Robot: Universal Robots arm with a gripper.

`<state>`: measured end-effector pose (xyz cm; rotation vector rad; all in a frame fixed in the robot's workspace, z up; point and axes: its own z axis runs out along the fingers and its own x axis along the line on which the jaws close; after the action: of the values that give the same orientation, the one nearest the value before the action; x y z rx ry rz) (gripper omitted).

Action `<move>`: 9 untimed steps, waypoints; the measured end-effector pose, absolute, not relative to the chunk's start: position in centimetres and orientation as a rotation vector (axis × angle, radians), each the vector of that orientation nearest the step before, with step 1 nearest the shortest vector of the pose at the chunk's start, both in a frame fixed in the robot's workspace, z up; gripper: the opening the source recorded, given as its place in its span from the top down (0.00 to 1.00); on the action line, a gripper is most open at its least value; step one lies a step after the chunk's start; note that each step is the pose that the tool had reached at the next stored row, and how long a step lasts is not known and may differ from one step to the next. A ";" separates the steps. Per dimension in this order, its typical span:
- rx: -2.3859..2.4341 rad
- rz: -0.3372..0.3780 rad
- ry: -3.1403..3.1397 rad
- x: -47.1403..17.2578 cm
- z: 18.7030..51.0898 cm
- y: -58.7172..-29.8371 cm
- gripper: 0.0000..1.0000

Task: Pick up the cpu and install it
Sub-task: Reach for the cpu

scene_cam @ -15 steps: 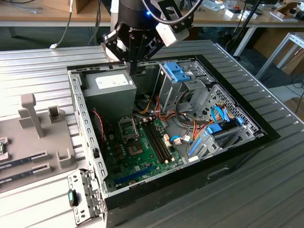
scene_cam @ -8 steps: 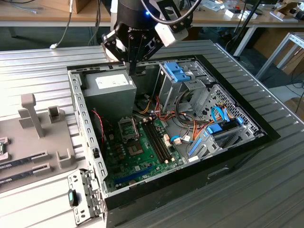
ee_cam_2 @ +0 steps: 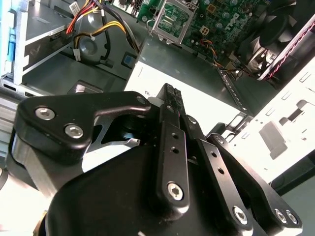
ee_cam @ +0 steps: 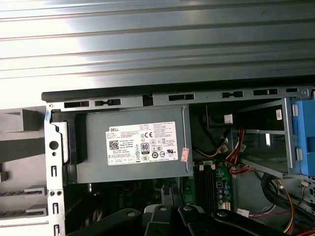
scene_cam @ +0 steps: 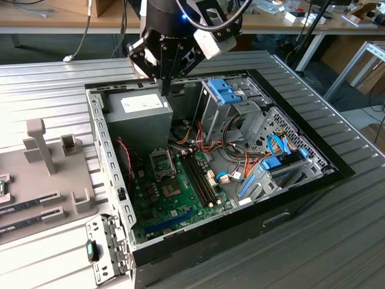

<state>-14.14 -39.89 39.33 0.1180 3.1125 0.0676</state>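
Note:
My gripper [scene_cam: 164, 84] hangs shut with nothing between its fingers, just above the grey power-supply box [scene_cam: 141, 114] at the far corner of the open computer case [scene_cam: 114, 198]. In the second wrist view the closed fingertips [ee_cam_2: 170, 93] point down at the box's white label [ee_cam_2: 206, 98]. The black linkages of the gripper [ee_cam: 170, 209] show over the same box [ee_cam: 98, 162] in the first wrist view. The hinged metal socket frame [scene_cam: 162, 161] lies on the green motherboard below the box, also seen as the socket frame [ee_cam_2: 172, 17]. The cpu is out of view.
Empty memory slots stand beside the socket. A drive cage with blue latches [scene_cam: 225, 93] and coloured cable bundles [scene_cam: 207, 141] fill the exterior view's right of the case. A grey fixture tray [scene_cam: 54, 174] holding long sticks [scene_cam: 30, 217] lies left, on the ribbed metal table [scene_cam: 337, 229].

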 end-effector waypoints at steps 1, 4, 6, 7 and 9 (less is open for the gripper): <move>0.118 0.068 3.113 -14.2 39.3 -39.9 0.89; 0.118 0.068 3.112 -14.3 39.3 -39.9 0.89; 0.118 0.068 3.112 -14.4 39.3 -39.9 0.89; 0.118 0.068 3.113 -14.4 39.3 -39.9 0.89; 0.118 0.068 3.113 -14.5 39.3 -39.9 0.89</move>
<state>-14.53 -39.89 39.33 0.1179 3.1125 0.0676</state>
